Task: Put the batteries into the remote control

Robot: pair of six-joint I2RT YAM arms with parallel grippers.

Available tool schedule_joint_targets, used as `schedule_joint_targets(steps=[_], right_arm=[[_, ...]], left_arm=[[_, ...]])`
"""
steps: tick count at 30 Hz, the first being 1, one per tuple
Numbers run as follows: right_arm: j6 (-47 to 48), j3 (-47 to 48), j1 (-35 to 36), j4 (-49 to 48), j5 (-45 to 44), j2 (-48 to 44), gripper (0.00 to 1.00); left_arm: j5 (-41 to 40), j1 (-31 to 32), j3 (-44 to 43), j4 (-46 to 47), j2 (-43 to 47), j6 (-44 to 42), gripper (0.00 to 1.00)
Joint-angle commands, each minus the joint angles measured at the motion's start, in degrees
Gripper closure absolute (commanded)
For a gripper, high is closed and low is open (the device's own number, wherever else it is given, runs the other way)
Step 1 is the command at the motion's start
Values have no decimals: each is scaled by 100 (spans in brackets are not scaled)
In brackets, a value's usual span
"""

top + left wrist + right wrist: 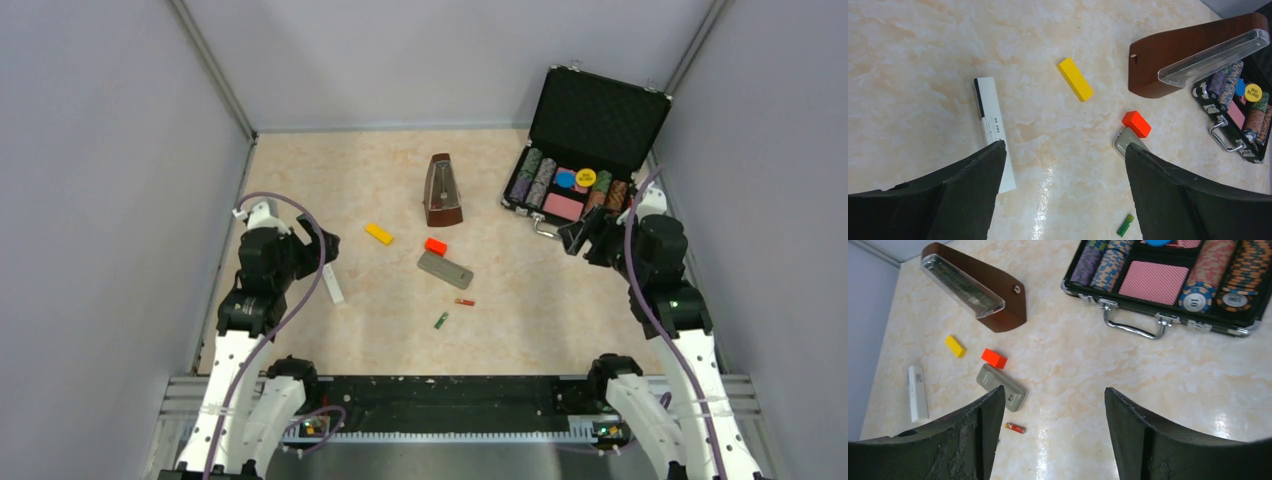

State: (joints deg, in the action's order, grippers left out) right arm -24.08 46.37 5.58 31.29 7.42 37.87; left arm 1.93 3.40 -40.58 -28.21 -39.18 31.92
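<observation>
Grey remote control [445, 269] lies near one red-orange battery [464, 301] and one green battery [440, 320]; left pincer [1064, 148] and right pincer [1054, 391] gape empty.

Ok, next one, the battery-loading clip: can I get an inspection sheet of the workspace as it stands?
Surface: beige marbled tabletop, glossy.
Job's things: grey remote lies mid-table; red-orange battery and green battery lie loose nearer the arms, apart from each other, not loaded.
Clutter: metronome, yellow block, red-orange block at the remote's far end, white bar, open poker chip case.
Grippers: left gripper and right gripper both open, empty, above the table.
Cables: purple cables run along both arms, clear of the objects.
Surroundings: grey walls on three sides.
</observation>
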Motion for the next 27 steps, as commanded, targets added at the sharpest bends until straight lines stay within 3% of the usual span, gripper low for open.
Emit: schedule_joint_targets(steps=[1,7,12,17,22,27], right_arm=[[-118,-119,46,-586,703,3,28],[-312,-318,367,-839,811,138,27],[-420,-416,1567,-1086,26,640,23],[87,-13,3371,-1049,-1164,1872,14],[700,498,4101,-1298,-1338,3367,12],[1316,1148,4236,-1419,-1535,4725,11]], left_arm=[[-365,-32,-248,-130,65,-43,2],[-831,-32,20,-157,275,117,1],[-780,-32,294,-28,433,372,3],[-342,-32,550,175,734,167,4],[-82,-32,551,20,643,-31,5],[-279,-32,507,-79,569,-37,5]])
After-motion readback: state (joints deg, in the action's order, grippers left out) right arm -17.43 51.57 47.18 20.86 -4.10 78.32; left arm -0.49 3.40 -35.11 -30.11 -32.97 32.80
